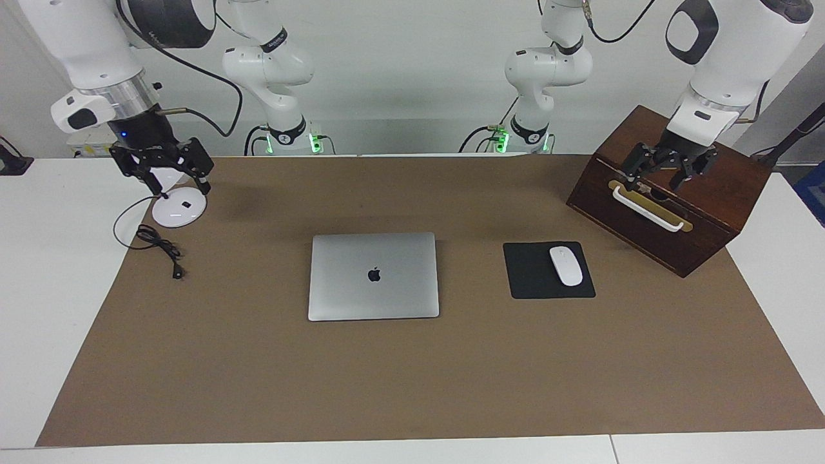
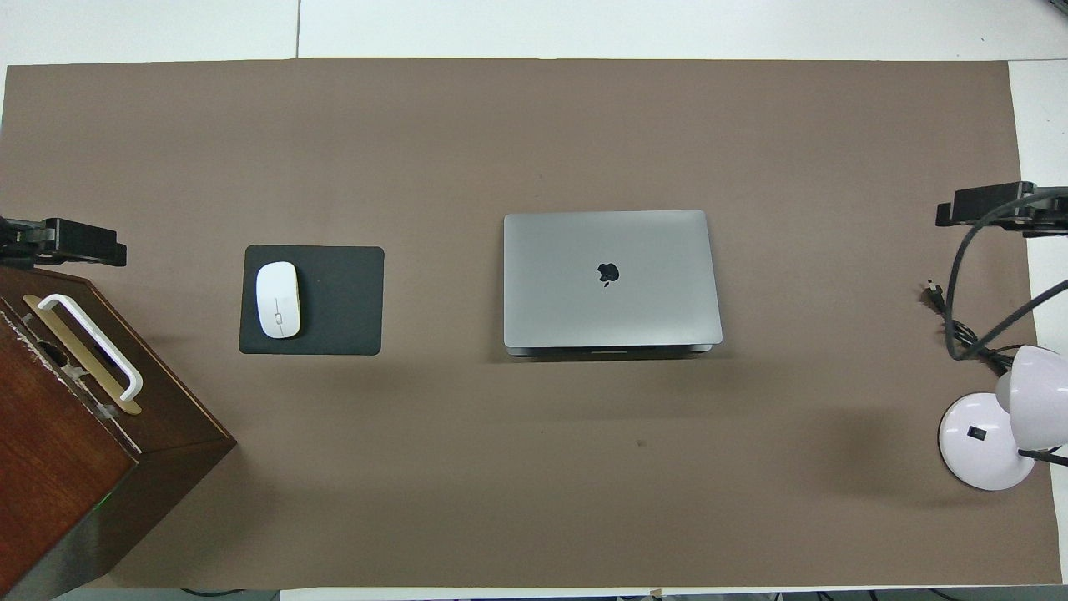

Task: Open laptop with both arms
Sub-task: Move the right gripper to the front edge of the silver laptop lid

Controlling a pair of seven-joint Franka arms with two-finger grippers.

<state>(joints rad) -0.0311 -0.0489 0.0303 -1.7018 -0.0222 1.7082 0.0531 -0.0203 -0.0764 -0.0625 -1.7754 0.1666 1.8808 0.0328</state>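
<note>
- We see a white tabletop (image 1: 51,309) with a broad brown mat (image 1: 412,380) spread over most of it.
- At the left arm's end sits a dark wooden box (image 1: 709,212), tilted, with a white handle (image 1: 646,208) on a brass plate.
- The laptop (image 1: 374,276) lies flat and closed in the middle of the mat, apple logo up, well apart from both grippers.
- Beside it, toward the left arm's end, a black mousepad (image 1: 538,274) carries a white mouse (image 1: 565,265).
- At the right arm's end stands a white desk lamp (image 1: 178,206), its black cord (image 1: 155,243) trailing on the mat.
- The left gripper (image 1: 652,182) hangs over the box near the handle, fingers spread apart and holding nothing.
- The right gripper (image 1: 182,190) hangs beside the lamp, fingers likewise spread and empty.
</note>
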